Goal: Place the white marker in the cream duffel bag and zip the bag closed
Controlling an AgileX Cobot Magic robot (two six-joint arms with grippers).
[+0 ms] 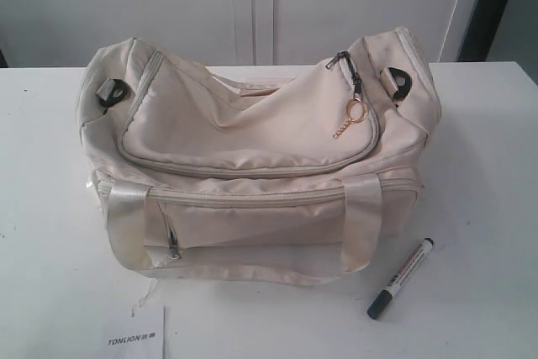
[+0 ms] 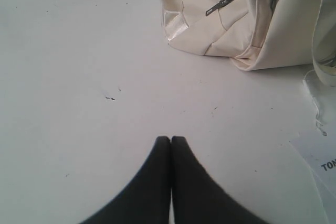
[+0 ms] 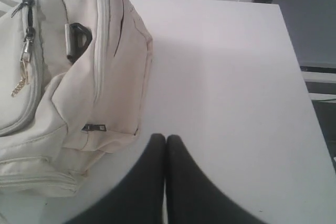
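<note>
Both closed, empty: L-gripper, R-gripper

The left gripper shows two matte black fingers, broad at the base and curving in to narrow, rounded tips. The right gripper looks alike: a pair of plain, smooth black fingers with the same tapering, horn-like outline.

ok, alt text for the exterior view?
A cream bag sits on a white table, with a white marker lying on the table near its lower right corner, apart from it. A printed tag lies at the bottom left edge of the picture.
</note>
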